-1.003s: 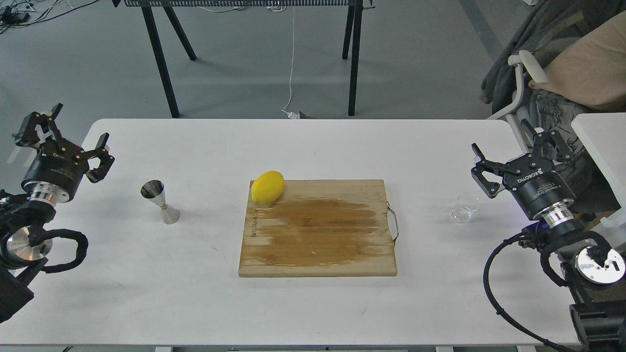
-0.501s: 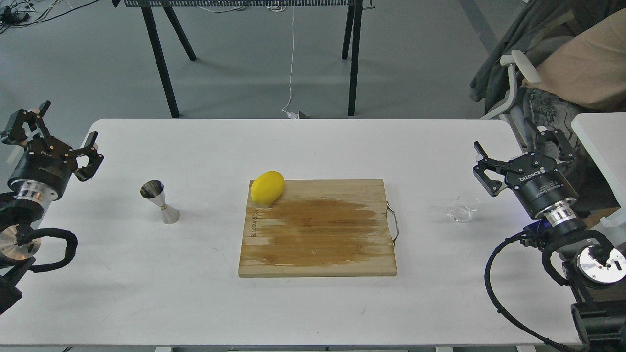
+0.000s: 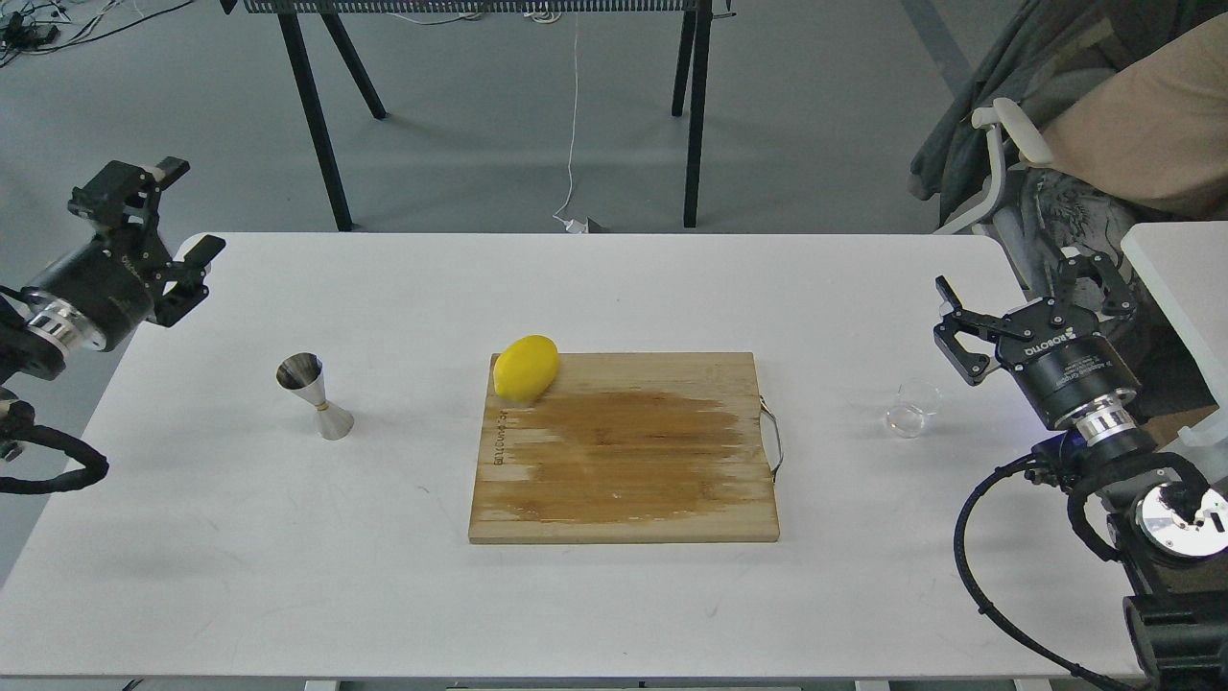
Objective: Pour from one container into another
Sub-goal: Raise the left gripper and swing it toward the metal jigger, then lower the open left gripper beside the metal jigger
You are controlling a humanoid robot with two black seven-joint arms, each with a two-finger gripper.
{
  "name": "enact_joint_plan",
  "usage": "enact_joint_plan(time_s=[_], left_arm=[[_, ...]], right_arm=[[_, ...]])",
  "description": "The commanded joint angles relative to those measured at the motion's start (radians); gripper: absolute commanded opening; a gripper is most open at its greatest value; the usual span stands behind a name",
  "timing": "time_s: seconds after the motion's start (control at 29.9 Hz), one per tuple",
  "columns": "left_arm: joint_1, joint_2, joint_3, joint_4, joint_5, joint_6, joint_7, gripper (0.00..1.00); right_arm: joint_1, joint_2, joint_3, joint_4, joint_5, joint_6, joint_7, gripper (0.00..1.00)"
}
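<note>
The small clear glass cup (image 3: 909, 409) stands on the white table near its right edge. My right gripper (image 3: 1031, 293) hovers open just right of and above it, with nothing between the fingers. The steel jigger (image 3: 315, 395) stands upright on the left part of the table. Well to its upper left, my left gripper (image 3: 173, 213) hangs over the table's far left corner, open and empty, fingers pointing right.
A wooden cutting board (image 3: 624, 446) with a metal handle lies mid-table, a yellow lemon (image 3: 525, 368) on its far left corner. A chair draped with clothes (image 3: 1074, 125) stands at the far right. A black table frame (image 3: 499, 96) stands behind.
My left arm has swung up and back towards the table's far left corner, turning its gripper to point right. The right gripper has drifted slightly right. Cup and jigger have stayed put.
</note>
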Motion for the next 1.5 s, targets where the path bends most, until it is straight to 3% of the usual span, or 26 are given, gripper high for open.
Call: enact_joint_plan(time_s=[0.0, 0.1, 0.3, 0.47, 0.63, 1.0, 1.47], left_arm=[[0.003, 0.028, 0.005, -0.129, 0.104, 0.104, 0.0, 0.99], [0.003, 0.065, 0.01, -0.211, 0.172, 0.187, 0.0, 1.0], [0.026, 0.097, 0.018, -0.289, 0.361, 0.507, 0.0, 1.0], [0.123, 0.123, 0.016, -0.352, 0.47, 0.768, 0.0, 0.99], [0.216, 0.158, 0.016, -0.426, 0.57, 0.968, 0.0, 0.99], [0.4, 0.183, 0.007, -0.417, 0.855, 0.968, 0.0, 0.99], [0.594, 0.149, 0.004, -0.414, 0.915, 0.968, 0.0, 0.99]], right_arm=[[-0.005, 0.0, -0.002, -0.003, 0.0, 0.0, 0.0, 0.99], [-0.009, 0.0, -0.008, -0.003, 0.0, 0.0, 0.0, 0.99], [-0.011, 0.0, -0.011, -0.006, 0.0, 0.0, 0.0, 0.99], [-0.011, 0.002, -0.011, -0.012, 0.0, 0.0, 0.0, 0.99], [-0.016, 0.002, -0.011, -0.013, 0.0, 0.0, 0.0, 0.99], [-0.017, 0.002, -0.009, -0.015, 0.0, 0.0, 0.002, 0.99], [-0.02, 0.003, -0.012, -0.015, -0.002, 0.0, 0.002, 0.99]])
